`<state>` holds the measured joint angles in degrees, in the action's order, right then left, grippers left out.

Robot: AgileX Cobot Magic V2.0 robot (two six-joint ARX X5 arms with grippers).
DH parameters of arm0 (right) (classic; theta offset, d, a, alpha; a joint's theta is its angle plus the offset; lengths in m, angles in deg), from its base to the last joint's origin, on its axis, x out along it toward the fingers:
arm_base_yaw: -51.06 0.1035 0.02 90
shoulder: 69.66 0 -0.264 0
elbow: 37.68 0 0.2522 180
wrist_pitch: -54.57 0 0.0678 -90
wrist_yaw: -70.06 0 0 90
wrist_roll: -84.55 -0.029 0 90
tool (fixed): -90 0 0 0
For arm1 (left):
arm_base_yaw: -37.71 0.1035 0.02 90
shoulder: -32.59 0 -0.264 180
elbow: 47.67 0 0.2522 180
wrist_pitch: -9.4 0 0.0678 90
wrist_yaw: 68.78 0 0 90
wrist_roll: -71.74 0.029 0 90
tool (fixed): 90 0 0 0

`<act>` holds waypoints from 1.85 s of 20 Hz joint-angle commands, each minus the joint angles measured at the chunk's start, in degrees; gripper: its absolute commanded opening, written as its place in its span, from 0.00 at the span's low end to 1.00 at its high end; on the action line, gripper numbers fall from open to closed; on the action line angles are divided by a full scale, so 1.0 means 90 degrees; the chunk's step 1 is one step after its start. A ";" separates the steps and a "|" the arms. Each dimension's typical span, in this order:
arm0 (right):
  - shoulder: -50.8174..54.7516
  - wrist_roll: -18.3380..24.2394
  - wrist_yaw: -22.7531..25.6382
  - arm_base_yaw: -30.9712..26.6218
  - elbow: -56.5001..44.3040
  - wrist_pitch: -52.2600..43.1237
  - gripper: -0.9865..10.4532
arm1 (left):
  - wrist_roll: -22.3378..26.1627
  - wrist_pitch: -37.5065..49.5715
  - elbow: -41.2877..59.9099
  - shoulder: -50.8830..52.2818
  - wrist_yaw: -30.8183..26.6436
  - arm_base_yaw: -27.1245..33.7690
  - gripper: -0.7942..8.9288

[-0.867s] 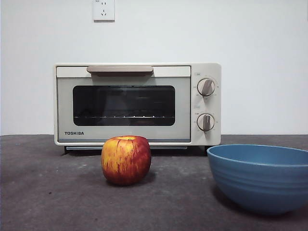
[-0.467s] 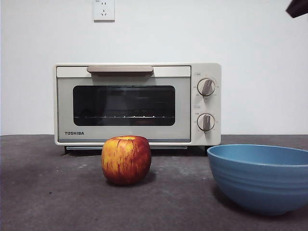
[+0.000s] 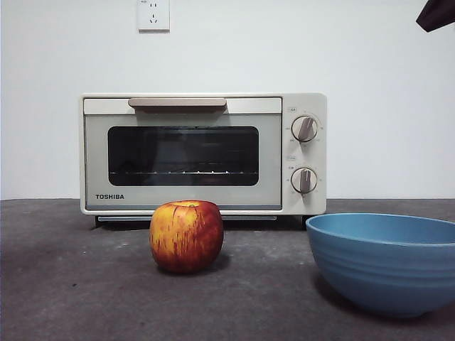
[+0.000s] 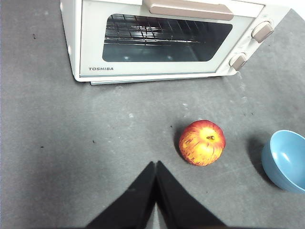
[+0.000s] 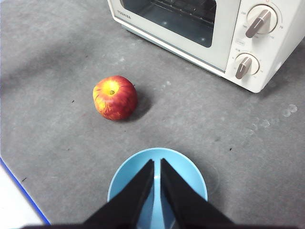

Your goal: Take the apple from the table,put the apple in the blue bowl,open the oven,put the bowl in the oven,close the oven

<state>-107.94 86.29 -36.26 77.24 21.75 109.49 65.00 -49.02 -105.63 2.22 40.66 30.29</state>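
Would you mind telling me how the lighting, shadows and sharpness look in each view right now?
Front view: even, soft light; the apple is sharp and casts a faint shadow on the table; the oven window is dark with little glare. Left wrist view: small glints on the oven glass, soft shadow beside the blue bowl. Right wrist view: a broad dim shadow band crosses the table.

The oven (image 3: 203,153) door reads "TOSHIBA" at its lower corner.

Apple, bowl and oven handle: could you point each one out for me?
apple (image 3: 186,236): front view, middle of its red-and-yellow skin.
bowl (image 3: 384,273): front view, ridged blue outer wall.
oven handle (image 3: 177,103): front view, middle of the bar above the glass window.
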 commanded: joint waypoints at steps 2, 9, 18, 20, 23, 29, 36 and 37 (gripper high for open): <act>-0.0022 0.0017 0.0010 0.0036 0.0119 -0.0223 0.17 | 0.0080 0.0061 -0.0131 -0.0032 -0.0015 -0.0017 0.09; -0.0223 -0.0398 0.0143 0.0036 0.0119 -0.0345 0.47 | 0.0080 0.0061 -0.0131 -0.0032 -0.0012 -0.0017 0.09; -0.2465 -0.0855 0.0007 0.1032 0.0712 -0.1370 0.47 | 0.0080 0.0061 -0.0131 -0.0034 -0.0012 -0.0017 0.09; -0.3208 -0.0857 0.0005 0.1231 0.1086 -0.1404 0.47 | 0.0080 0.0061 -0.0131 -0.0034 -0.0012 -0.0017 0.09; -0.4226 -0.0857 0.0007 0.1503 0.1659 -0.1411 0.47 | 0.0080 0.0061 -0.0131 -0.0034 -0.0012 -0.0017 0.09; -0.5824 -0.0857 0.0039 0.1836 0.2472 -0.1617 0.47 | 0.0080 0.0058 -0.0131 -0.0034 -0.0012 -0.0017 0.09; -0.6836 -0.1093 0.0219 0.2038 0.2628 -0.2205 0.48 | 0.0080 0.0058 -0.0131 -0.0034 -0.0010 -0.0017 0.09; -0.6929 -0.1132 0.0216 0.2052 0.2630 -0.2249 0.48 | 0.0080 0.0058 -0.0131 -0.0034 -0.0010 -0.0017 0.09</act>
<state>-169.10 77.15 -34.36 95.07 44.08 89.65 65.00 -49.02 -105.63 2.22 40.66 30.29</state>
